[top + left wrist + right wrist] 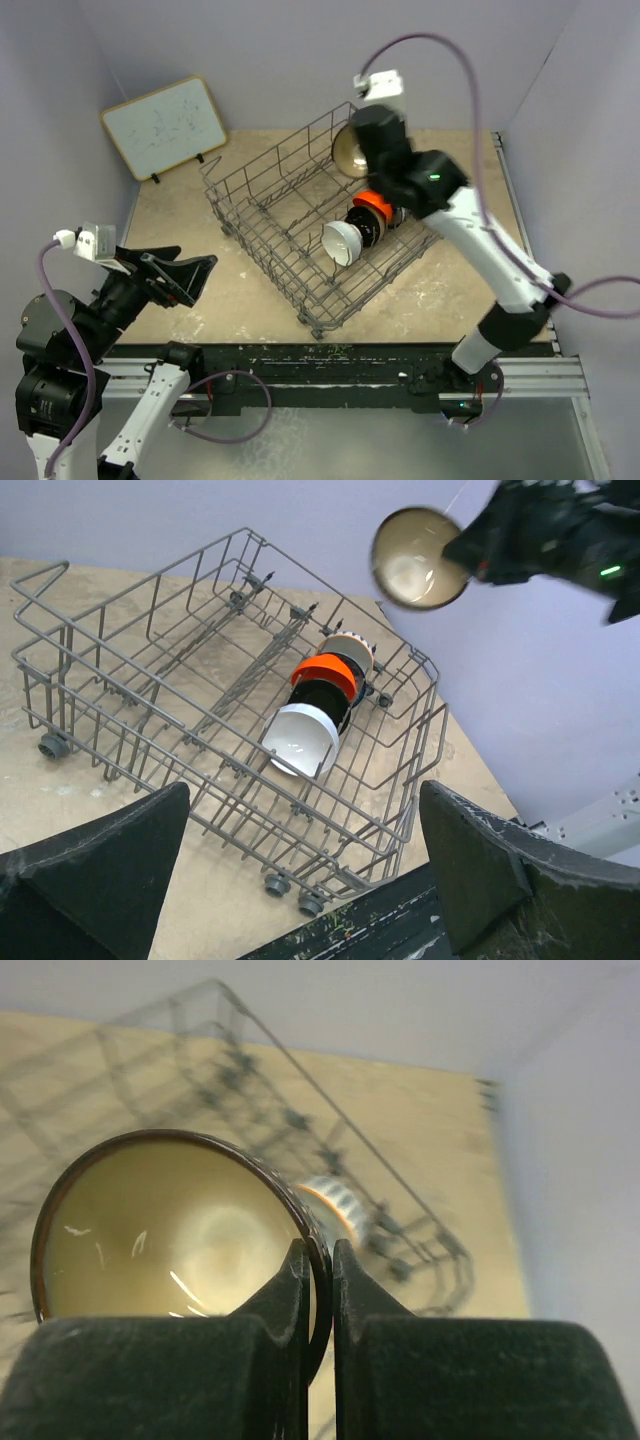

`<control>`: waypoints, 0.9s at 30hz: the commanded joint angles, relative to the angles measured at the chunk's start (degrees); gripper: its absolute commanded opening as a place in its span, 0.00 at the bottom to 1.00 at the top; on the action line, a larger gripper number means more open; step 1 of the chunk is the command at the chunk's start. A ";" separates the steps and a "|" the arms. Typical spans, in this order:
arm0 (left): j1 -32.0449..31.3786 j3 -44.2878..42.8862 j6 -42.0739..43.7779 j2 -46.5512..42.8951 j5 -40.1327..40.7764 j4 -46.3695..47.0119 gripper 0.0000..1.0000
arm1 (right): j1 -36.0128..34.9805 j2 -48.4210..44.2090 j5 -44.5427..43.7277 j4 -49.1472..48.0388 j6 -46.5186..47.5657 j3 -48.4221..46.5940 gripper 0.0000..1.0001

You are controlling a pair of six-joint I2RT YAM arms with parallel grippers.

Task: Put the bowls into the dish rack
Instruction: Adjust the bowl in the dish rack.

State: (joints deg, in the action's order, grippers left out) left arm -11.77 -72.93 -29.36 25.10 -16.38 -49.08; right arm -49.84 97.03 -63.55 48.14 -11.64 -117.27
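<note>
Right wrist: right jaws pinch brown bowl; left jaws gape.

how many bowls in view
6. Five stand in a row in the grey wire dish rack: white bowl, glossy black bowl, orange-red bowl, dark blue bowl, pale patterned bowl. The brown, cream-lined bowl is clamped in the right gripper at the rack's far edge. Another may be hidden.

- The table has a tan, speckled top with pale scuffs towards its near edge.
- The dish rack, a grey wire basket, stands near the middle, turned at an angle to the table's edges, resting on small wheels.
- A white board stands on small dark feet in the far left corner, apart from the rack.
</note>
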 commanded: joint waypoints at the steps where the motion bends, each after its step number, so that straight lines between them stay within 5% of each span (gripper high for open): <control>1: -0.36 -2.50 -0.54 0.65 2.49 -0.67 0.99 | 12.53 -11.10 44.18 -20.27 4.65 0.65 0.00; 6: -0.36 -4.12 -0.84 0.90 4.43 -3.15 0.99 | 21.70 -17.52 94.84 -39.33 -4.87 14.52 0.00; 9: -0.36 -4.23 -0.93 0.54 5.69 -4.01 0.99 | 24.55 -17.93 117.65 -55.33 -16.89 22.87 0.00; 11: -0.36 -4.20 -0.91 0.35 6.02 -4.40 0.99 | 25.39 -17.94 124.25 -64.11 -24.47 26.75 0.00; 18: -0.36 -3.75 -1.04 -0.36 7.43 -5.28 0.99 | 25.42 -25.60 108.17 -48.17 -8.50 30.24 0.00; 27: -0.36 -0.64 -1.23 -1.67 7.15 -5.05 0.99 | 25.41 -31.95 81.53 -36.41 -3.07 41.12 0.00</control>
State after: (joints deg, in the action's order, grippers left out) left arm -11.77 -74.76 -29.56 24.27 -9.72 -55.42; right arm -24.47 67.57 34.22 9.50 -17.04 -80.49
